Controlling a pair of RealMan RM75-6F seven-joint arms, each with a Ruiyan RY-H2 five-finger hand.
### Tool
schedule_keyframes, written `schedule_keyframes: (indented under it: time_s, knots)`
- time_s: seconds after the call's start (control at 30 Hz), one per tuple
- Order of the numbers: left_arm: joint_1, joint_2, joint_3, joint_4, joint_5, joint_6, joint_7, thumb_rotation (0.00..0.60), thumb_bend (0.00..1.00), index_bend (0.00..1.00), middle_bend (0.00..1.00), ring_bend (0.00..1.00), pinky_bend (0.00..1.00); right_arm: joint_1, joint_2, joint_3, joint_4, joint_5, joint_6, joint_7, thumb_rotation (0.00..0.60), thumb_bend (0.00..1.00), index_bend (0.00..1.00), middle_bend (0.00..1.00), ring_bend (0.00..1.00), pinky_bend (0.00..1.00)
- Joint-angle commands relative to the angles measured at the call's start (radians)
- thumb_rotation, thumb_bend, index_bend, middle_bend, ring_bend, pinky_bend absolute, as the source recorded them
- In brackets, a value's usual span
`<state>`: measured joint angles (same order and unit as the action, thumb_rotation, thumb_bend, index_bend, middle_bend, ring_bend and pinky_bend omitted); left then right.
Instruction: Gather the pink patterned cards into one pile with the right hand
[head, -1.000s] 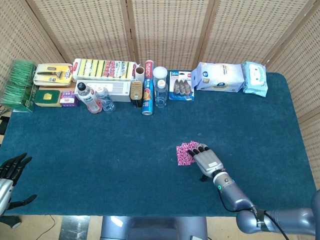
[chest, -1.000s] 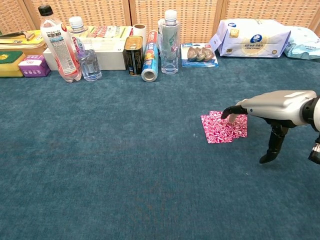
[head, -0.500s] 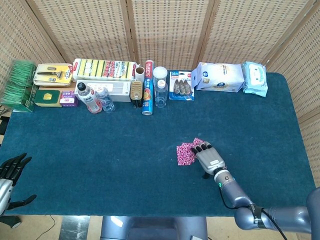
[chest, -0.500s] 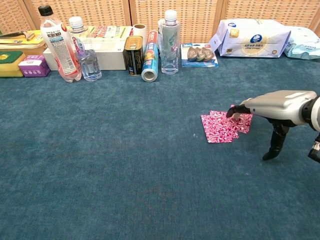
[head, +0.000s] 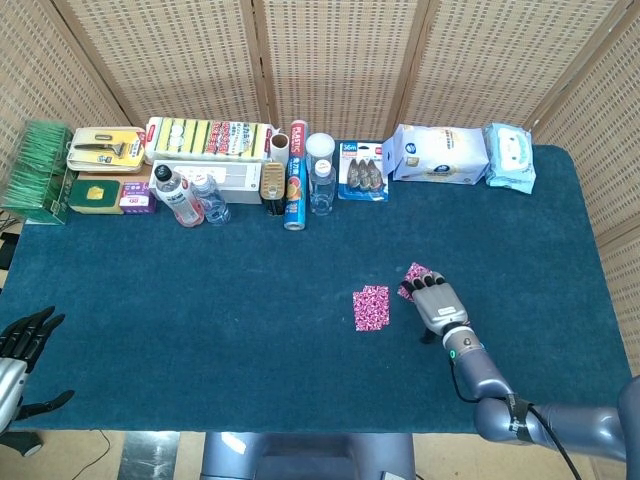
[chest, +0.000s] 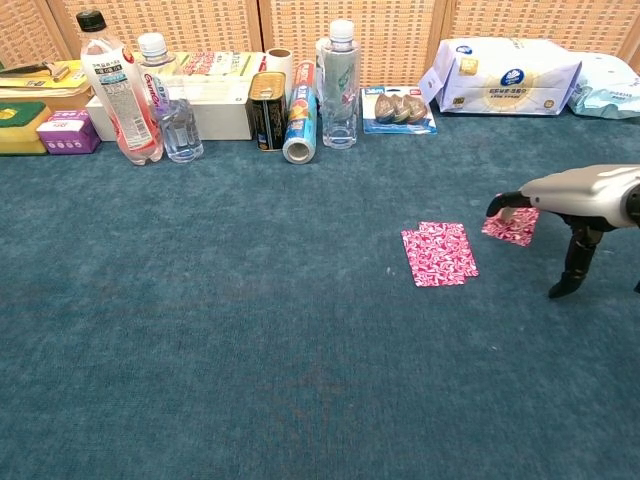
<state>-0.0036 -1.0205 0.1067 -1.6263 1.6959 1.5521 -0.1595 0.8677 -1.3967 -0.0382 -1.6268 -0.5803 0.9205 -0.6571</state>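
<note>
Pink patterned cards (chest: 438, 255) are lying mid-table as a small overlapped pile, with one stray card (chest: 511, 227) just to its right. I am pressing my right hand's (head: 438, 299) fingertips (chest: 497, 206) down on that stray, fingers stretched forward close together, thumb hanging below; whether the thumb is touching the cloth I cannot tell. Gathering looks unfinished: I am sliding the stray rightward, away from the pile. Open blue cloth (head: 220, 290) is surrounding everything, edges well apart. My left hand (head: 24, 336) is idling, fingers spread
</note>
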Motion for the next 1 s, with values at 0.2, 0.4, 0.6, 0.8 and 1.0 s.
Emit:
schedule_keyframes:
  time_s: [0.2, 0.4, 0.6, 0.8, 1.0]
  knots:
    - [0.001, 0.000, 0.000, 0.005, 0.001, 0.003, -0.006, 0.600, 0.03, 0.00, 0.00, 0.00, 0.05, 0.003, 0.042, 0.020, -0.063, -0.007, 0.025, -0.002, 0.600, 0.00, 0.09, 0.13, 0.00, 0.00]
    - [-0.001, -0.001, -0.001, 0.002, -0.002, -0.002, 0.000, 0.600, 0.03, 0.00, 0.00, 0.00, 0.05, 0.008, 0.065, 0.025, -0.160, -0.062, 0.043, -0.011, 0.600, 0.00, 0.08, 0.13, 0.00, 0.00]
    - [-0.001, -0.002, -0.001, 0.000, -0.002, -0.004, 0.004, 0.600, 0.03, 0.00, 0.00, 0.00, 0.05, 0.022, 0.041, 0.011, -0.215, -0.077, 0.034, -0.035, 0.600, 0.00, 0.09, 0.13, 0.00, 0.00]
    - [-0.001, -0.001, -0.001, 0.003, -0.003, -0.002, -0.002, 0.600, 0.03, 0.00, 0.00, 0.00, 0.05, 0.038, -0.010, 0.017, -0.214, -0.056, 0.033, -0.044, 0.600, 0.00, 0.09, 0.13, 0.00, 0.00]
    - [-0.001, 0.002, -0.002, 0.006, -0.003, 0.000, -0.014, 0.600, 0.03, 0.00, 0.00, 0.00, 0.05, 0.050, -0.043, 0.015, -0.195, -0.042, 0.036, -0.055, 0.599, 0.00, 0.09, 0.13, 0.00, 0.00]
